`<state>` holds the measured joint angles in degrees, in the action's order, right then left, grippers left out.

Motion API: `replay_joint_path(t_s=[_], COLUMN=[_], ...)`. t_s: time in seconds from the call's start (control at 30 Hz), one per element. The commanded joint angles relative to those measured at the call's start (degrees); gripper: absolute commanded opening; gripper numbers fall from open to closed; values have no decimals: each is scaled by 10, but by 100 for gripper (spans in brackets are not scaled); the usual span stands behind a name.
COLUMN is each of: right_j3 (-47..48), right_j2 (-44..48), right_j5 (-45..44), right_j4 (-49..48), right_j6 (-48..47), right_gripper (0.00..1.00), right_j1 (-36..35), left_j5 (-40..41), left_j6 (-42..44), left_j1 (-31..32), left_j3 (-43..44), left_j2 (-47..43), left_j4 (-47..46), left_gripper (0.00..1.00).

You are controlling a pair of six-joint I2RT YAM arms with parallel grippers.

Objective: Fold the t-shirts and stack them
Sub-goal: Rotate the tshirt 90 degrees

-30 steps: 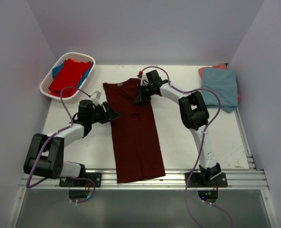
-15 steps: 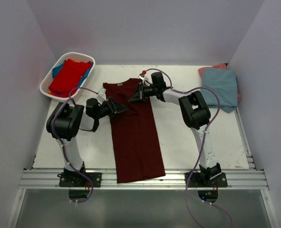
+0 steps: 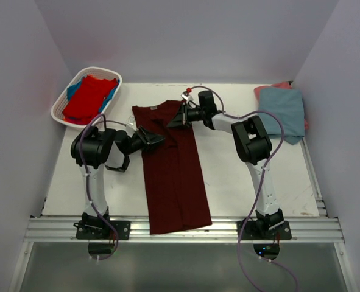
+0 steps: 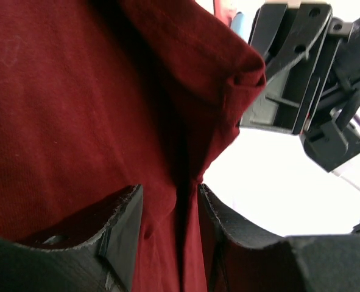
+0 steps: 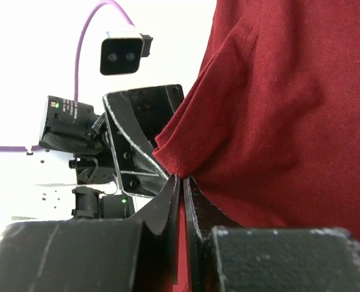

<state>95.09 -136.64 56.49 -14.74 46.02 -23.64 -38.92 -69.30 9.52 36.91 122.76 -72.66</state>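
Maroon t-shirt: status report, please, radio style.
Left gripper: jaws still open, closing; right gripper: jaws shut on maroon t-shirt. Shirt folded lengthwise on table. Nothing in the way.

- Top external: fixed, high behind the arms, looks down from far on the whole table [image 3: 240,176].
- Left wrist: behind left gripper [image 4: 167,225], very close on maroon t-shirt [image 4: 76,109]; right gripper [image 4: 277,61] just beyond its tips.
- Right wrist: behind its own fingers, facing the left gripper at close range.
- All views share the shirt's pinched end.
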Motion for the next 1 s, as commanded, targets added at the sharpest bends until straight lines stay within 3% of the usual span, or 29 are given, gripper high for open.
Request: replay_joint_path(t_s=[0.0,0.13,0.33,0.7,0.97], right_j3=[-6,-14,-13,-9,-5], right_j2=[4,8,8,2,1], right_j5=[5,0,-2,0,1], right_j4=[7,10,24,29,31], right_j6=[-13,-17,-28,-28,-29], right_gripper=[5,5,4,4,4], right_j1=[-2,-2,-2,-2,-2], left_j5=[9,18,11,-8,-10], left_j6=[-42,-97,-73,-15,-17], left_j1=[-1,-2,0,-4,-4], left_j3=[18,24,41,106,117], left_j2=[27,62,30,-30,-20], left_j4=[-271,-360,-360,-239,-229], left_gripper=[45,45,44,41,38])
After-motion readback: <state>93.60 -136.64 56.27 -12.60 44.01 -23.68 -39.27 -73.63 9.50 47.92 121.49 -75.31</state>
